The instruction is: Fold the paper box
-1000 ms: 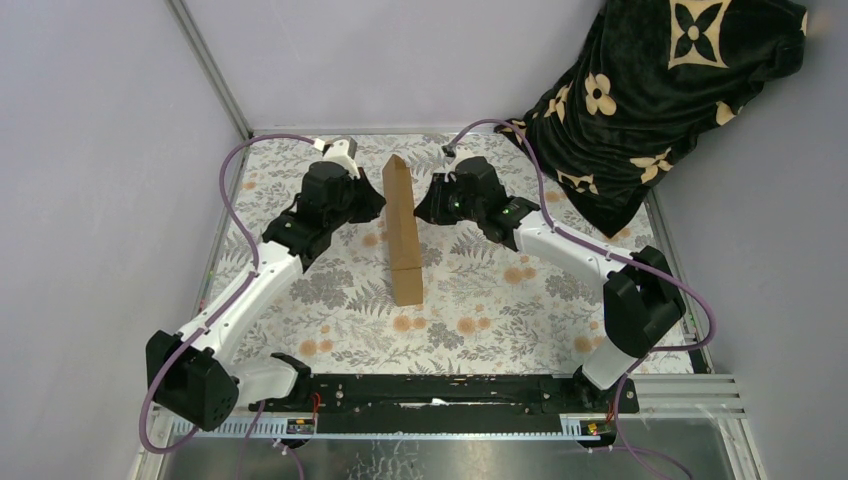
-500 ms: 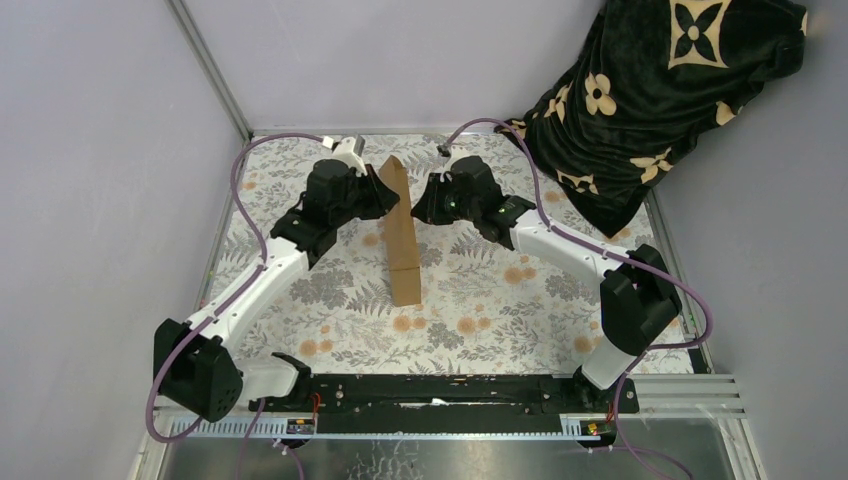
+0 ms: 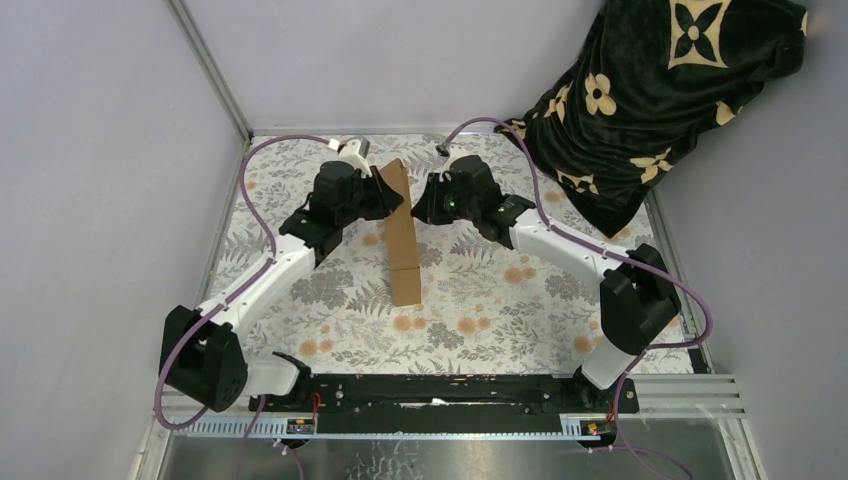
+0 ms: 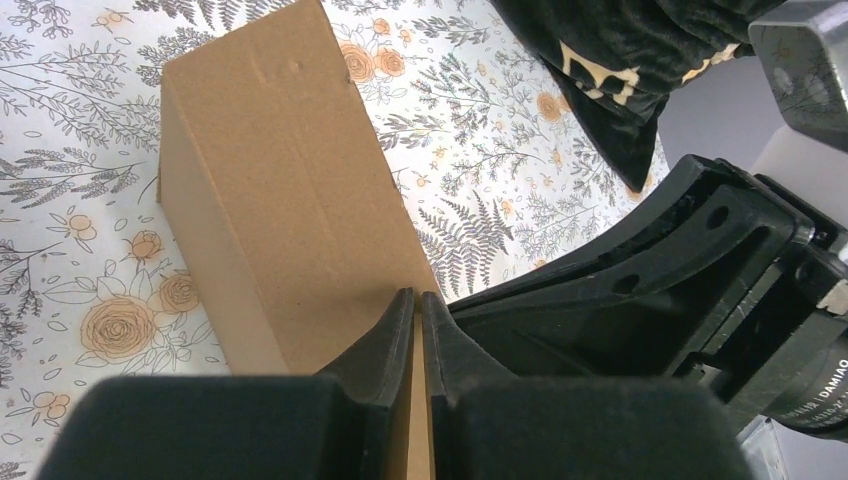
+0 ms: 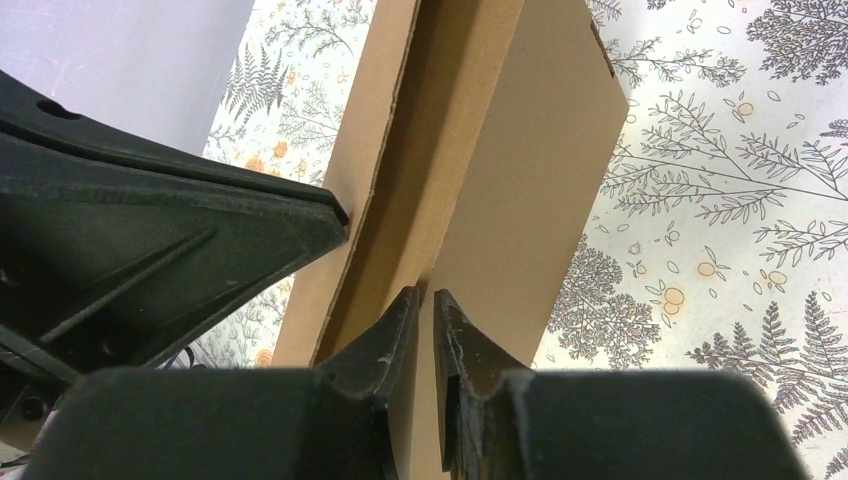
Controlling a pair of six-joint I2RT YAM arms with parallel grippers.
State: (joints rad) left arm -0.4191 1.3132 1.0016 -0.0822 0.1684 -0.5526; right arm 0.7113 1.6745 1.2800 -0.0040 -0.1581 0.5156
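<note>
The paper box (image 3: 403,240) is standing on edge as a narrow folded slab on the flowered table (image 3: 500,310), running from its middle toward its far edge. The left claw (image 4: 416,298) is pressing against the slab's far upper end from the left, its fingers shut with no cardboard panel between them. The right claw (image 5: 426,296) is gripping the same end from the right, jaws narrow on a panel edge. The two black claw bodies are crowding each other across the cardboard, each filling one side of the other's wrist view. A black flowered blanket (image 3: 650,90) is draping the far right corner, well apart from the box. Purple cables (image 3: 490,122) are looping over both arms.
</note>
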